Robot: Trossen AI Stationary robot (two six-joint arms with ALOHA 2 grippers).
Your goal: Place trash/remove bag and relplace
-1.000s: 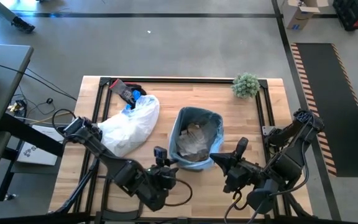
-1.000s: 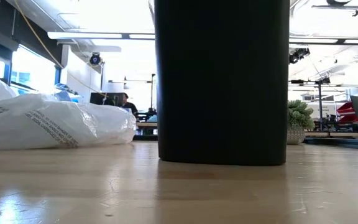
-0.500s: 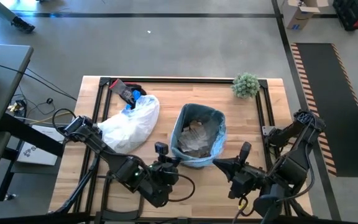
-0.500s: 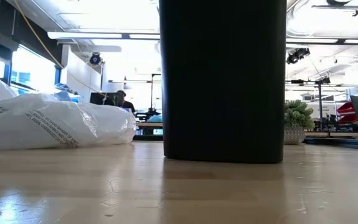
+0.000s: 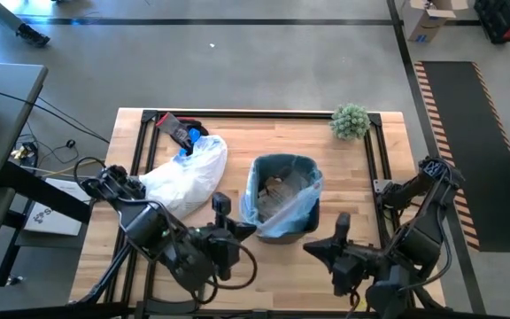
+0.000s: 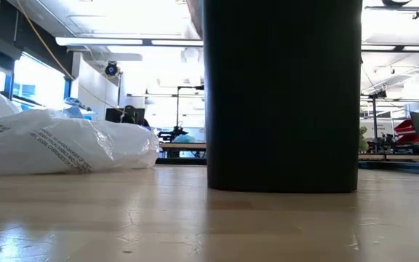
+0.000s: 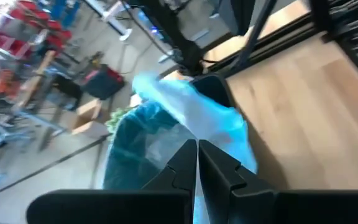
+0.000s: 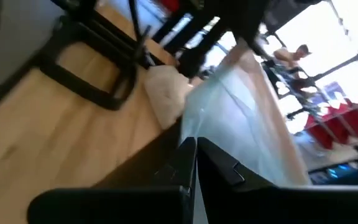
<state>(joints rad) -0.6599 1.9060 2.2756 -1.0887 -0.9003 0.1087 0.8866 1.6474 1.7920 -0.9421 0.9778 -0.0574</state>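
Table (image 5: 264,142), high view, items listed left to right.

1. White bag (image 5: 187,177): lies at about 9 o'clock from the bin, near it but apart. In the low view the white bag (image 6: 64,149) rests flat on the wood. A red-and-black object (image 5: 175,130) lies at its 12 o'clock edge.

2. Left gripper (image 5: 246,229): at about 7 o'clock from the bin, at the bag's lower rim. In the left wrist view the left gripper (image 7: 197,152) has its fingers pressed together, pinching the edge of the bag (image 7: 197,118).

3. Bin (image 5: 280,162) with the bag (image 5: 295,213): centre of the table. The light-blue liner drapes over the rim and hangs toward 6 o'clock. The trash (image 5: 277,193), brown paper and clear wrappers, sits inside the liner. In the low view the bin (image 6: 282,94) is a dark upright block.

4. Right gripper (image 5: 312,249): at about 5 o'clock from the bin, just beside the liner's hanging edge. In the right wrist view the right gripper (image 8: 196,149) has its fingers closed together on nothing, with the bag (image 8: 247,118) beyond them.

5. Plant (image 5: 351,120): at 1 o'clock from the bin, well apart, at the table's far right corner.
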